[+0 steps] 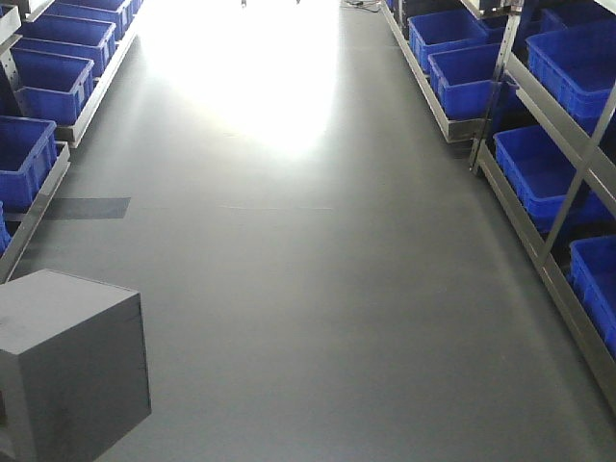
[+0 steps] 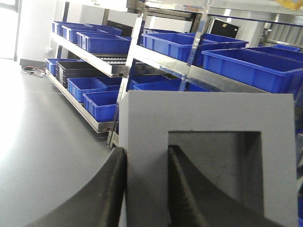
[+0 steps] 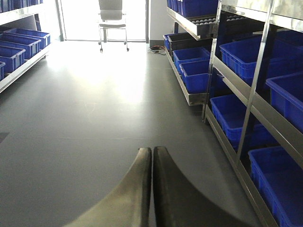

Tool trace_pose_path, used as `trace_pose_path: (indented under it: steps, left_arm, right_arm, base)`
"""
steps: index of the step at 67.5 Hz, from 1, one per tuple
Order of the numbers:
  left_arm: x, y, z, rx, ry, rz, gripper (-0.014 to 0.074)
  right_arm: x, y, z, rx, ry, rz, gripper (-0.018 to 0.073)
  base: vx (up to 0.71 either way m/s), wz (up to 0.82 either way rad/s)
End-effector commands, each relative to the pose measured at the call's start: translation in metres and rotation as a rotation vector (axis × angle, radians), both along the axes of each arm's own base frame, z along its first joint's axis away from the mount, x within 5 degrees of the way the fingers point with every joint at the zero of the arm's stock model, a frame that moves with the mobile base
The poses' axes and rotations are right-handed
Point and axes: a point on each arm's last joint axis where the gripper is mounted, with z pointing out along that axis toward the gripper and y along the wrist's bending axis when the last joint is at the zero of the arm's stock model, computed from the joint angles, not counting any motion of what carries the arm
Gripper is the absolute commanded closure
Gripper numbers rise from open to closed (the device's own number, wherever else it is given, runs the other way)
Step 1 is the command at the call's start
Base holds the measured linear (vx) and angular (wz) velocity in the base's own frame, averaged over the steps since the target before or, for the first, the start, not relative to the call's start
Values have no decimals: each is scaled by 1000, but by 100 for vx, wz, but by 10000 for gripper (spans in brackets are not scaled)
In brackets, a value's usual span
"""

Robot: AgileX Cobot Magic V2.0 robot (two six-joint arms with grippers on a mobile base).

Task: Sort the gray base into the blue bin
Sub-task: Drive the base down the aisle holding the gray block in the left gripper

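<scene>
The left gripper (image 2: 147, 158) pinches one wall of the gray base (image 2: 208, 113), one finger inside its recess, in front of the shelves (image 2: 156, 59) of blue crates (image 2: 251, 66). The right gripper (image 3: 152, 152) is pressed together, holding nothing.

The gray base (image 1: 72, 366) runs off the front view's left and bottom edges. In the left wrist view it is cut by the bottom edge and hides part of the rack of blue crates (image 2: 102, 101) behind it, while the left pincer (image 2: 147, 150) clamped on its wall is cropped at the bottom, one finger (image 2: 182, 189) covering part of the recess. The right pincer (image 3: 152, 151), fingers pressed together, is likewise cropped at the bottom edge; glare bleaches the far floor (image 1: 250, 67), and the chair (image 3: 112, 19) loses its top to the frame.
</scene>
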Motion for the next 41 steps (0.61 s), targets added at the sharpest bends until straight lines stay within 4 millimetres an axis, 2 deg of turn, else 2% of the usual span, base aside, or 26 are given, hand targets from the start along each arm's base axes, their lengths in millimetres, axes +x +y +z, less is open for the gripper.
trace_pose_path:
  steps: [1, 20, 41]
  left_arm:
    - [-2, 0, 19, -69, -102, -14, 603]
    - [-2, 0, 19, -69, -102, -14, 603]
    - [-2, 0, 19, -69, -102, -14, 603]
  right_arm:
    - [0, 0, 5, -19, -80, 5, 564]
    - [0, 0, 5, -19, -82, 6, 564]
    - [0, 0, 5, -19, -84, 6, 564]
  base:
    - [54, 9]
    - [52, 3]
    - [49, -13]
